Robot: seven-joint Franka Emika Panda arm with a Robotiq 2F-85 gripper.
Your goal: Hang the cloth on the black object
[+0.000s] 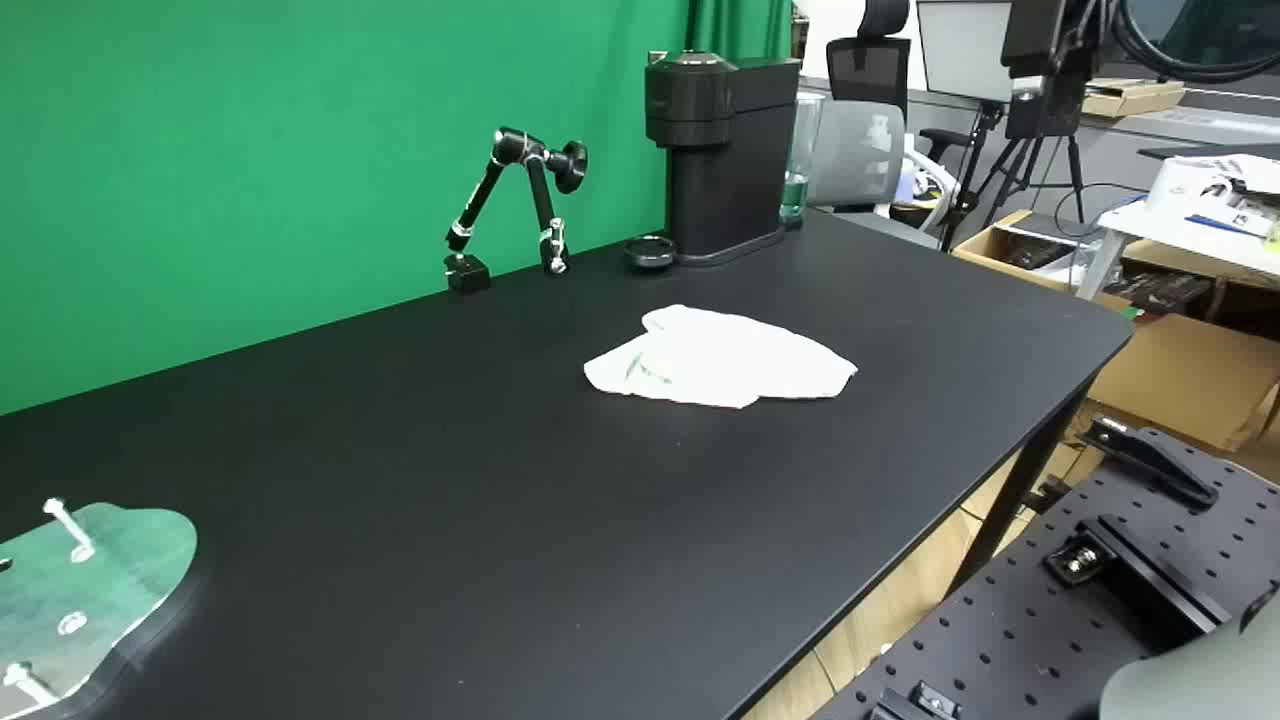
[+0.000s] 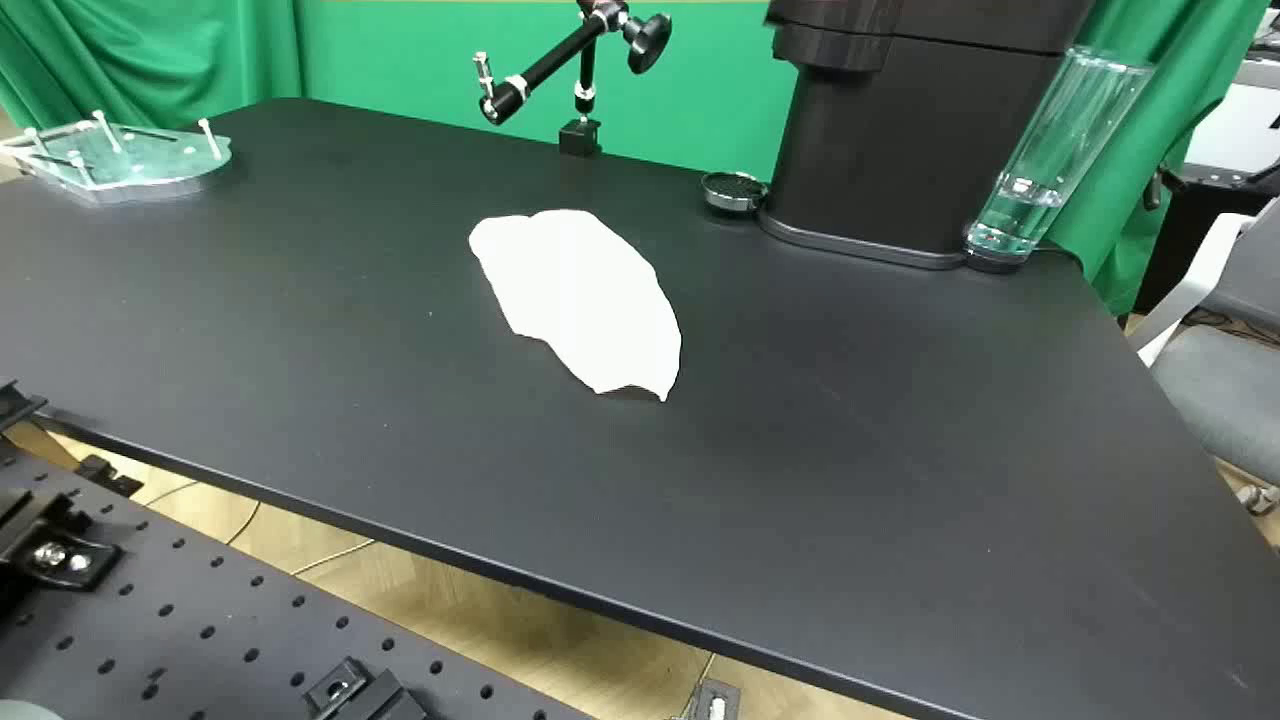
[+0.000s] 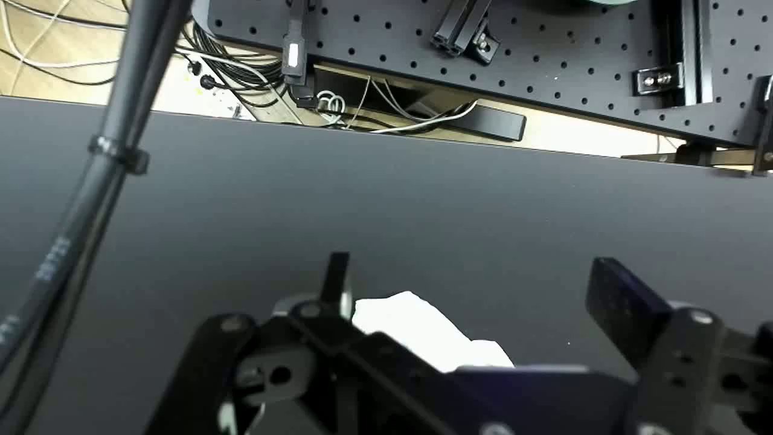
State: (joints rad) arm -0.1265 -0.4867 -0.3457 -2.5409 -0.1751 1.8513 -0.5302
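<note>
The claw (image 3: 481,293) hangs above the worktop (image 1: 450,550), spread wide and pinching nothing, as suits a grasp not yet begun. Partly hidden behind it lies the white cloth (image 2: 585,300), rumpled and low mid-worktop; its near edge looks slightly raised, which might offer a pinch. At the far edge, a jointed black arm (image 1: 512,148) bends into a high elbow, probably the hanger meant, since cloth could drape there. The tall black machine (image 1: 730,180) stands to its right, the pegged plate (image 2: 150,160) off left, likely out of the way.

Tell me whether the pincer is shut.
No, in the wrist view the pincer stands open, its fingers wide apart.
</note>
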